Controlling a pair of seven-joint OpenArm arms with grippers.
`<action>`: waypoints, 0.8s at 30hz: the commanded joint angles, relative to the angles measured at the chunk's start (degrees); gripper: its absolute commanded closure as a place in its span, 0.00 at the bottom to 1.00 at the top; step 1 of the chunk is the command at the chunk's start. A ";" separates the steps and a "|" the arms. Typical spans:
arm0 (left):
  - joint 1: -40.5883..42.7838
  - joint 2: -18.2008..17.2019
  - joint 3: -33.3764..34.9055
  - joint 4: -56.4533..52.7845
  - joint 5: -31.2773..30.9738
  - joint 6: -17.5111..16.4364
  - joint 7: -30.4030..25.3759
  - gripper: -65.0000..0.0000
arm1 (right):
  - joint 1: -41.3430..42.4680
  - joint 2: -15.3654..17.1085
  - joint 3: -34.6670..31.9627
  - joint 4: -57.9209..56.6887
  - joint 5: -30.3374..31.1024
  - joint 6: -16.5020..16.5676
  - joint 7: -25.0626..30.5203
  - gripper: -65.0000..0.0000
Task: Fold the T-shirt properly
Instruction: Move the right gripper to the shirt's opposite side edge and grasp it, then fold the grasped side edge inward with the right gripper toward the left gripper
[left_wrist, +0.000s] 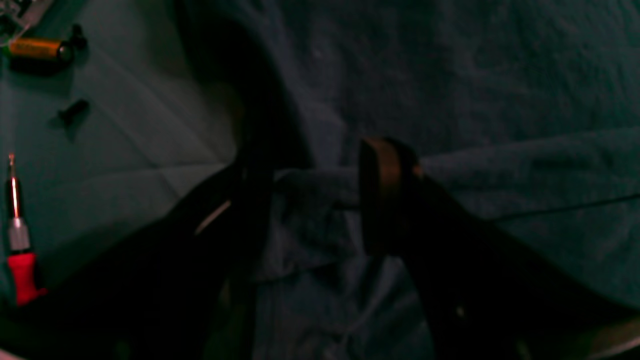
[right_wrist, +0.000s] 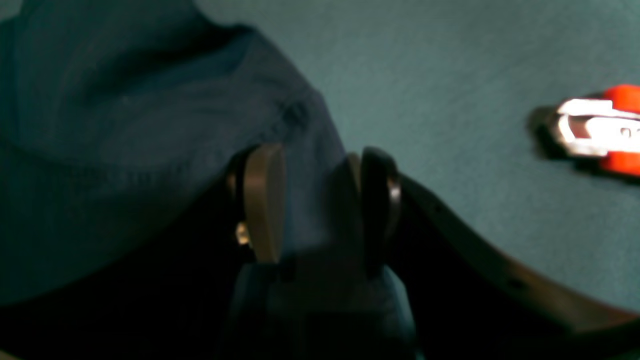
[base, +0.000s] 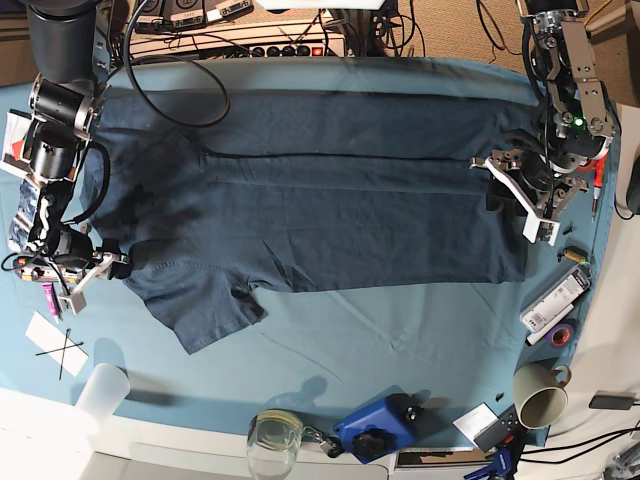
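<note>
Both jaws are part open: left gripper and right gripper are over opposite ends of the T-shirt, spread lengthwise between them.

T-shirt spread flat on teal cloth; tools at both ends.

A table under a teal cloth carries the dark T-shirt, spread wide across its far half. Along the near edge stand a glass jar, a blue tool and, right, a mug.
</note>
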 joint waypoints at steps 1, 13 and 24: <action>-0.57 -0.44 -0.13 0.90 -0.59 0.17 -1.22 0.56 | 0.48 0.83 -0.61 0.20 -0.37 0.15 -3.32 0.61; -0.59 -0.15 -0.13 0.90 -0.57 0.17 -1.22 0.56 | -0.52 1.53 -0.85 0.81 9.79 0.33 -18.27 1.00; -0.59 -0.13 -0.13 0.90 -0.59 0.15 -1.25 0.56 | -13.53 6.51 -0.79 22.69 27.76 0.35 -28.59 1.00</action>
